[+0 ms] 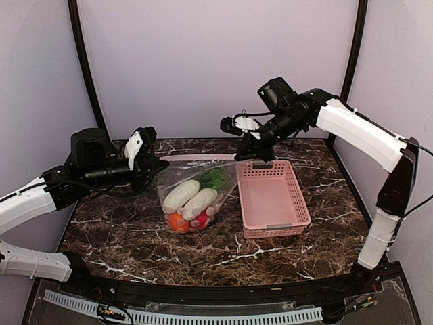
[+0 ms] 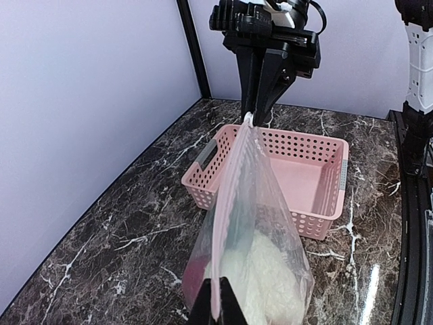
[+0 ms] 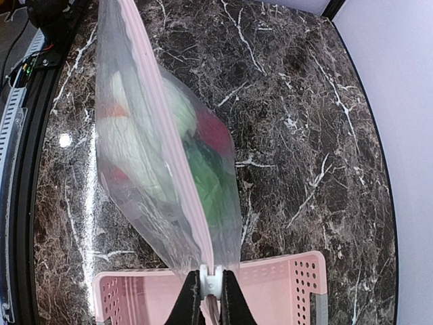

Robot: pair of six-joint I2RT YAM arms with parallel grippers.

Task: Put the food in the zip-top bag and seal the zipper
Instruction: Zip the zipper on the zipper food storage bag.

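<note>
Pink basket (image 1: 270,200) just R of zip-top bag (image 1: 177,173) w/ food (image 1: 191,197).

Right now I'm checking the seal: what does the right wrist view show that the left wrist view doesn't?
Only the right wrist view shows the white slider pinched in the right gripper. Only the left wrist view shows the left gripper shut on the near end of the zipper, and the right gripper's body from outside. Both show the zip-top bag held up by its straight zipper, the food inside, the pink basket and the marble table.
</note>
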